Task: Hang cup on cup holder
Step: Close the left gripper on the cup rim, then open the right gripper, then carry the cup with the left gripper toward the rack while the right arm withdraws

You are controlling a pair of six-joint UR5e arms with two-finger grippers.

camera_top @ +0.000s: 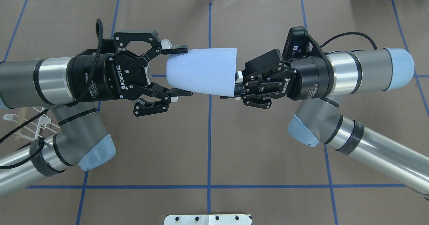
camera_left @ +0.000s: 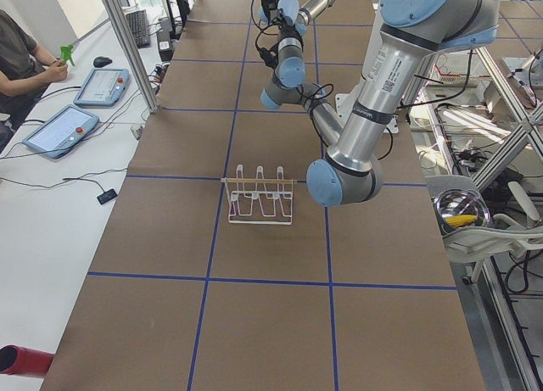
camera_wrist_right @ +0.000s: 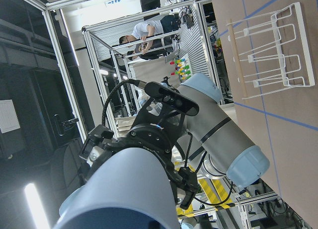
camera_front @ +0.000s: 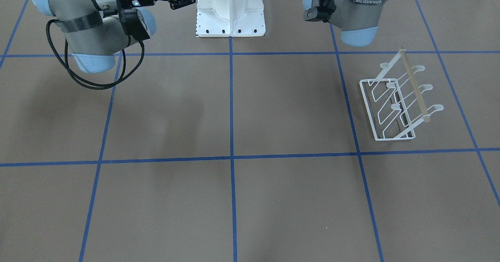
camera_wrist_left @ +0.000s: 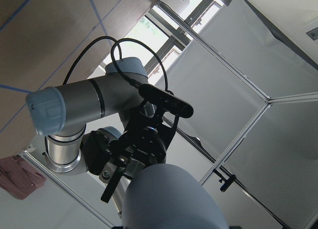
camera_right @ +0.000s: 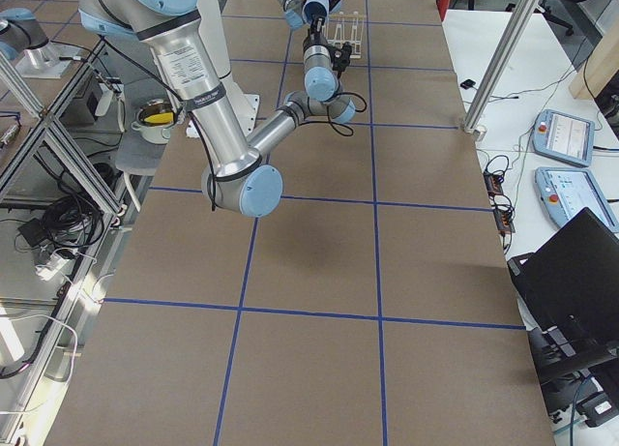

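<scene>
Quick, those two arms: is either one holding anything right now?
Left end effector: closed on the cup's narrow end.
Right end effector: opening at the cup's rim.

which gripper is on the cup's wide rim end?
The right gripper, with its fingers opening at the rim of the cup. The left gripper is at the narrow base, fingers closed on it.
</scene>
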